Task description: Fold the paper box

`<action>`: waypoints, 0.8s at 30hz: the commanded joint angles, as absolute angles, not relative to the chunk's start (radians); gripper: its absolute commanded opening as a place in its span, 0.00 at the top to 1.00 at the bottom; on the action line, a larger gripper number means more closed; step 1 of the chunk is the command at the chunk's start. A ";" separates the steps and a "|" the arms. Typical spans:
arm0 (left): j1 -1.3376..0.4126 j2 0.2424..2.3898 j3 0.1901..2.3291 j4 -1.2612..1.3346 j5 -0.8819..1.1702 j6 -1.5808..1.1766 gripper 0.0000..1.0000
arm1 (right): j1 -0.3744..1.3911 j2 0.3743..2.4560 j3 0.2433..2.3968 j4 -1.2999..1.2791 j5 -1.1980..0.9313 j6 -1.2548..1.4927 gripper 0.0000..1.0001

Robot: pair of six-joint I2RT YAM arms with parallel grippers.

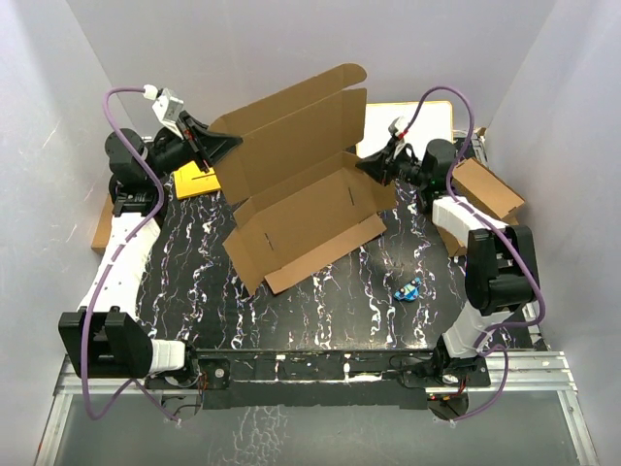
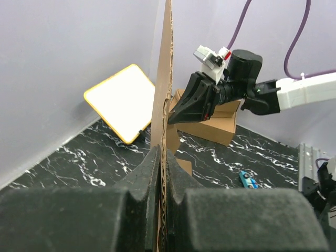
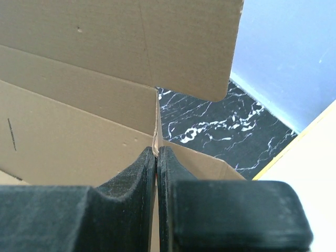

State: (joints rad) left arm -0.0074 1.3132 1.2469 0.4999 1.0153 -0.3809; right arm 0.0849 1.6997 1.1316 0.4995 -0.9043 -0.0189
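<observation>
Cardboard box (image 1: 301, 189) spans lengthwise from the left end effector (image 1: 231, 144), pinching its left flap, to the right end effector (image 1: 367, 167), pinching its right flap.

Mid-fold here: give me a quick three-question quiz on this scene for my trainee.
1. True or false: the left end effector is shut on the paper box.
2. The small blue object lies: A) inside the box; B) on the table, apart from the box; C) in an end effector.
3. What does the right end effector clamp?
Key: 1 true; 2 B; 3 an edge of the paper box.
</observation>
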 commanded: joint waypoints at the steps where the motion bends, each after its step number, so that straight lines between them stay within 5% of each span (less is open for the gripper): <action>1: -0.034 1.268 1.201 0.567 0.980 -0.523 1.00 | 0.094 1.686 1.041 0.836 -0.835 0.036 0.92; 24: -0.116 1.253 1.199 0.428 0.873 -0.432 1.00 | 0.113 1.532 0.763 0.861 -0.768 0.102 0.92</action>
State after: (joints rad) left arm -0.0963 1.3087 1.1984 0.4065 0.9031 -0.4480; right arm 0.0895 1.5936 0.7586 0.8192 -0.7795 0.0990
